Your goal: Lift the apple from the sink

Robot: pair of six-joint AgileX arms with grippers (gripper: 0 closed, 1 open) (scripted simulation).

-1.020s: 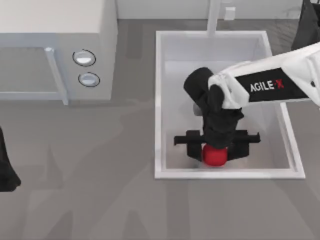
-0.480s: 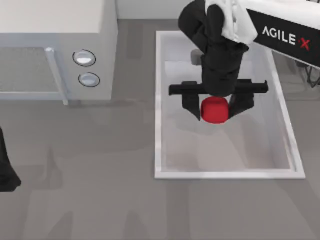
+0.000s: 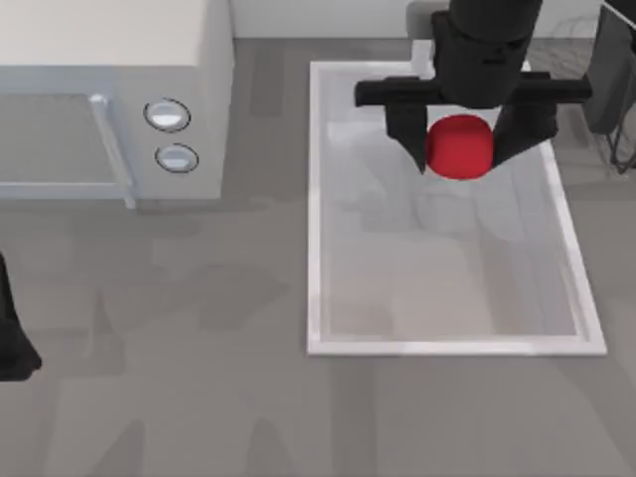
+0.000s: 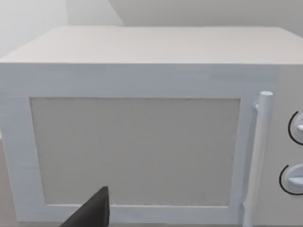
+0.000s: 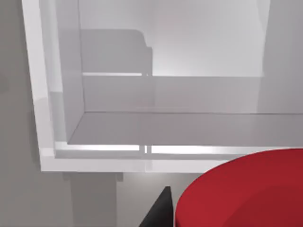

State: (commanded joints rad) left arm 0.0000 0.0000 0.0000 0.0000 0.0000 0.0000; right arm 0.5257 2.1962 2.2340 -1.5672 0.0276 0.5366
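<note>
The red apple hangs high above the back part of the white sink, held between the black fingers of my right gripper, which is shut on it. In the right wrist view the apple looms close, with the sink's rim and pale floor far below. My left arm is parked at the table's left edge; a dark fingertip of it faces the microwave.
A white microwave with two round knobs stands at the back left; its door and handle face the left wrist view. A dark wire object sits at the right edge. Grey tabletop lies in front.
My right gripper has risen and moved toward the back of the sink, carrying the apple up from the floor near the front wall. The left arm has stayed still.
</note>
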